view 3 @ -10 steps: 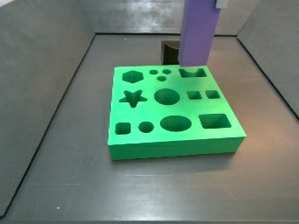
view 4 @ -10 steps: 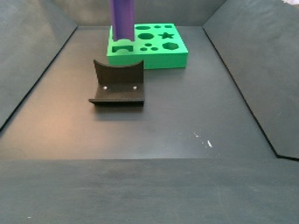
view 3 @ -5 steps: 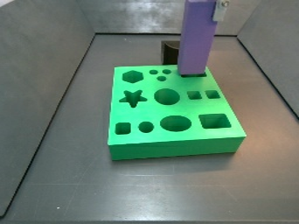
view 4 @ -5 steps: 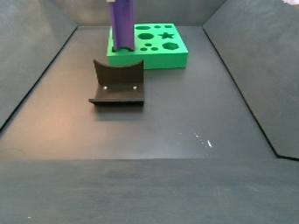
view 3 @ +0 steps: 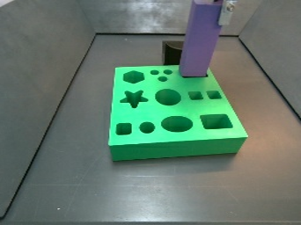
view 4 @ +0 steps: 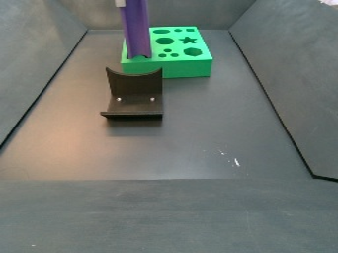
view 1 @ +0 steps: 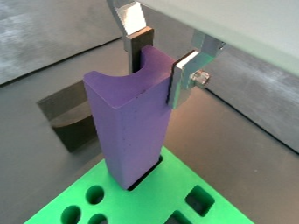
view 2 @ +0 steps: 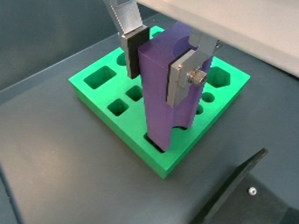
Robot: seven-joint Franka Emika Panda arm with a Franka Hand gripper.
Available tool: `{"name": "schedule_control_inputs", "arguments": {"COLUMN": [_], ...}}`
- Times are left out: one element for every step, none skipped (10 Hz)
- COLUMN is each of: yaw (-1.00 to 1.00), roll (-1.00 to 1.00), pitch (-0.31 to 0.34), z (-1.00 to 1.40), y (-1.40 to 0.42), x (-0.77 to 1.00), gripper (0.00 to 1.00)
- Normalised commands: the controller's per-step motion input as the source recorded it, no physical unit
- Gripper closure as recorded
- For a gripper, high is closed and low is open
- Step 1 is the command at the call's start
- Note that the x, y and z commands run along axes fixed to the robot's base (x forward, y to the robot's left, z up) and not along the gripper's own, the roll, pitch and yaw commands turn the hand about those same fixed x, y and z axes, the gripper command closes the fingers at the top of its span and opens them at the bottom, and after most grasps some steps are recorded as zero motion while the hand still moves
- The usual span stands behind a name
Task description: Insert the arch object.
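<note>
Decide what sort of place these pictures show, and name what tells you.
Probably a robot test cell, not a home or shop: bare dark walled floor, a green board with shaped holes, a fixture, and a pincer gripping a purple column at the board.

Bright green square plastic board (view 3: 177, 148) w/ shaped cut-outs lies flat mid-frame in a side view, on dark grey matte floor (view 3: 70, 185). On its top: star hole (view 3: 133, 98) at left, round hole (view 3: 171, 96) centre, oval hole (view 3: 175, 124) nearer front, rounded-square hole (view 3: 216, 121) front right, plus small round and square ones. Board (view 4: 199, 67) is top centre in a side view; the fixture (view 4: 132, 96) stands just below it, upper left of centre, apart from it. White speck (view 4: 224, 155) on floor right of centre. Grey walls (view 3: 129, 16) behind.
</note>
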Motion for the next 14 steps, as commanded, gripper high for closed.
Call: {"name": "schedule_control_inputs", "arguments": {"yaw": [-0.19, -0.18, -0.12, -0.02, 0.08, 0.15, 0.15, 0.17, 0.15, 0.15, 0.1, 0.04, 0.0, 0.0], "roll": [-0.05, -0.07, -0.08, -0.07, -0.06, -0.05, -0.03, 0.0, 0.0, 0.02, 0.0, 0.0, 0.0, 0.0], "pitch": [0.051, 0.0, -0.003, -0.077, -0.163, -0.183, -0.179, -0.151, -0.053, -0.02, -0.006, -0.006, -0.026, -0.05], "z": [-0.13, -0.13, -0.11, -0.09, -0.1, -0.11, -0.11, -0.05, 0.0, -0.01, -0.12, -0.22, -0.3, -0.32], "y": [0.01, 0.0, 0.0, 0.0, 0.0, 0.0, 0.0, 0.0, 0.0, 0.0, 0.0, 0.0, 0.0, 0.0], "x": [0.39, 0.26, 0.11, 0.0, -0.18, -0.21, -0.23, -0.32, -0.25, -0.33, -0.29, -0.31, -0.33, -0.26], "gripper": [1.0, 1.0, 1.0, 1.0, 1.0, 1.0, 1.0, 1.0, 1.0, 1.0, 1.0, 1.0, 1.0, 1.0]}}
